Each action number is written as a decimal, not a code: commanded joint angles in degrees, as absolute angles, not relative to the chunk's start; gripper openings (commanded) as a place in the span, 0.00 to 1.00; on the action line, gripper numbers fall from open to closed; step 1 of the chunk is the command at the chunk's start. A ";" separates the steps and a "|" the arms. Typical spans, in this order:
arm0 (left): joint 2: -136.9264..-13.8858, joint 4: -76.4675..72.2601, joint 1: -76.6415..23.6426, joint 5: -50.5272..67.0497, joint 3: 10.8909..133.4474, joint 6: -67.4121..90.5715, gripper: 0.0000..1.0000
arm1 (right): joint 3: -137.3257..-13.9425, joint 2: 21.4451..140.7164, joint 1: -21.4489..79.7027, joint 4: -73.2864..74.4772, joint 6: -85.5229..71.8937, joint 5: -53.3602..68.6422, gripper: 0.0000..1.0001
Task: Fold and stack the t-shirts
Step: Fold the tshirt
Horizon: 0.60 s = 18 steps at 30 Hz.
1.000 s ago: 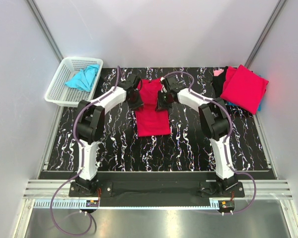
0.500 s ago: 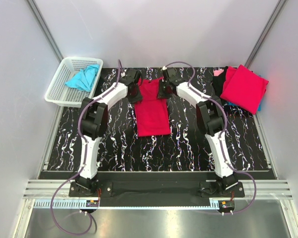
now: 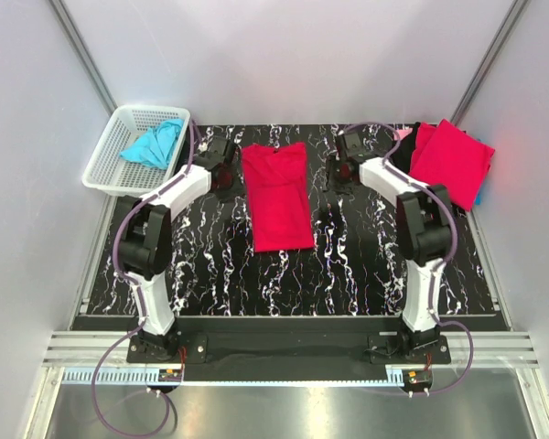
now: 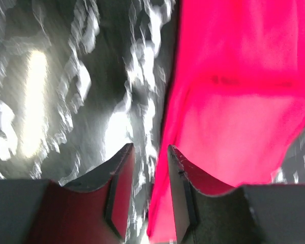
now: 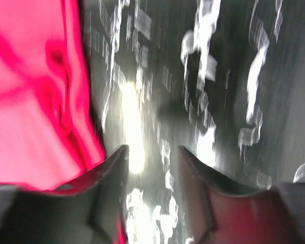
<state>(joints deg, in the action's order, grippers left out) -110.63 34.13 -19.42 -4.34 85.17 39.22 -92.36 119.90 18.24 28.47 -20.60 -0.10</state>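
Observation:
A crimson red t-shirt [image 3: 278,194] lies folded into a long strip on the middle of the black marbled table [image 3: 210,265]. It also shows in the left wrist view [image 4: 234,96] and in the right wrist view [image 5: 30,101]. My left gripper [image 3: 224,174] is open and empty just left of the strip's middle. My right gripper [image 3: 341,172] is open and empty to the right of it. A turquoise t-shirt [image 3: 153,143] lies crumpled in the white basket [image 3: 108,169]. A folded red shirt [image 3: 450,162] tops a stack at the far right.
The white lattice basket stands off the table's far left corner. The stack at the far right also shows pink cloth [image 3: 403,133] and a blue edge [image 3: 479,196]. Grey walls close in the back and sides.
Both grippers have let go of the red shirt near its middle and moved outward, left one left, right one right. The far end now lies flat and wider.

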 commanded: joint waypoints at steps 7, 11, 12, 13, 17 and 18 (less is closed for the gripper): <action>-101.26 22.78 -20.65 22.49 66.20 43.85 0.38 | -69.88 102.84 19.25 23.39 -21.35 24.60 0.71; -98.53 21.09 -20.65 21.98 60.75 45.09 0.39 | -65.66 99.41 19.25 21.36 -22.41 28.99 0.71; -98.09 20.92 -20.65 21.80 60.04 45.26 0.39 | -64.78 98.62 19.25 20.75 -22.93 29.87 0.70; -97.74 20.57 -20.65 22.23 59.33 45.35 0.39 | -62.51 98.18 19.25 18.57 -23.46 30.75 0.70; -96.16 19.25 -20.65 22.32 55.56 46.67 0.39 | -55.39 96.68 19.34 9.34 -27.93 36.46 0.65; -96.15 18.03 -20.65 22.50 54.85 47.02 0.39 | -53.02 97.20 19.25 6.01 -28.65 37.08 0.61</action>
<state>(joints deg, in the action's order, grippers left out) -98.83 22.68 -20.84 19.92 56.80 45.23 -56.99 98.85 19.11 16.21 -24.73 30.70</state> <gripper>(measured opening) 0.388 0.632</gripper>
